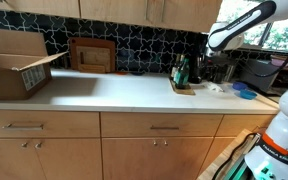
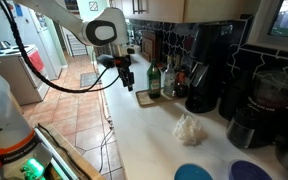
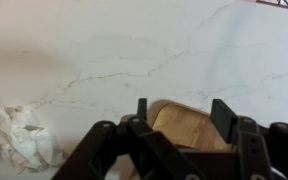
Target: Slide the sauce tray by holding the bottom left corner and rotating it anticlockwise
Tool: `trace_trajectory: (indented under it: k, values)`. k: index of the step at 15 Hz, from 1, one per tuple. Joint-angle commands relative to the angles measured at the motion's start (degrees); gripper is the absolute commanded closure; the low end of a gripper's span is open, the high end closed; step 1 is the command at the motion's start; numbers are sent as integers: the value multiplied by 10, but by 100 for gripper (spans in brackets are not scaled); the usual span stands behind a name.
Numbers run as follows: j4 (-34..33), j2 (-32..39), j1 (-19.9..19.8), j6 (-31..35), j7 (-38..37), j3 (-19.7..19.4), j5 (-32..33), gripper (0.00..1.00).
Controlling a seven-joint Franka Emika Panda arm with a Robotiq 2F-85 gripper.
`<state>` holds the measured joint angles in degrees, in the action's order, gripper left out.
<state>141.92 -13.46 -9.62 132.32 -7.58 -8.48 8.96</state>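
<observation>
The sauce tray [image 2: 146,98] is a low wooden tray holding several bottles [image 2: 160,78] on the white counter, against the tiled back wall. It also shows in an exterior view [image 1: 183,88]. My gripper [image 2: 127,83] hangs well above the tray's near corner, fingers pointing down. In the wrist view the gripper [image 3: 182,108] is open, and a rounded corner of the tray [image 3: 189,128] lies between its two fingers. The fingers do not touch it. The bottles are out of the wrist view.
A crumpled white cloth [image 2: 189,128] [image 3: 22,138] lies on the counter near the tray. A black coffee machine [image 2: 209,65] stands beside the bottles. Blue bowls [image 2: 192,173] sit near the counter's end. A cardboard box [image 1: 14,65] and a wooden board [image 1: 92,55] stand farther along.
</observation>
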Motion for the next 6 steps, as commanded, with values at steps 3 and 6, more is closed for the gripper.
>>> trace_trajectory:
  k: [3,6]
  values:
    - [6,-13,-1,-9,23,4,-22,11]
    - [4,-12,-2,-9,23,4,-22,0]
